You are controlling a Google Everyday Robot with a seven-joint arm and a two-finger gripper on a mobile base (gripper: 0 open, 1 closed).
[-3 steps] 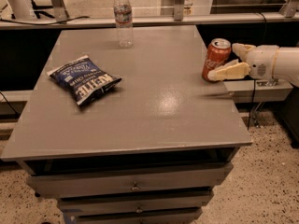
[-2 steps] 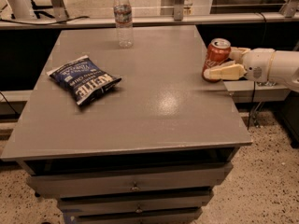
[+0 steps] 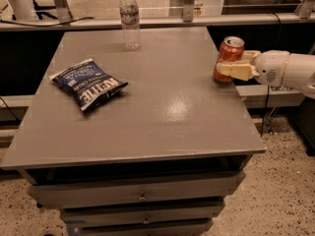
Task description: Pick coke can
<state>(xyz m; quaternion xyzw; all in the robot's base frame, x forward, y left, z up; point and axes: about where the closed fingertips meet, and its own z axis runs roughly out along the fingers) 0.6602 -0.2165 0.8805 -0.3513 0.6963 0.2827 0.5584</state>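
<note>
The coke can (image 3: 230, 50) is red with a silver top. It stands at the table's right edge, leaning slightly. My gripper (image 3: 229, 64) reaches in from the right on a white arm (image 3: 288, 70). Its cream near finger (image 3: 235, 72) lies across the can's front, and the other finger sits behind the can. The fingers are closing on the can's sides. The can's base is at or just above the tabletop.
A grey table (image 3: 147, 107) with drawers below. A dark blue chip bag (image 3: 88, 84) lies at the left. A clear water bottle (image 3: 130, 18) stands at the back middle. A rail and ledge run behind the table. The floor is speckled.
My gripper has moved in from the right, and its fingers are closing around the can. The can now leans slightly. The bag and the bottle have not moved.
</note>
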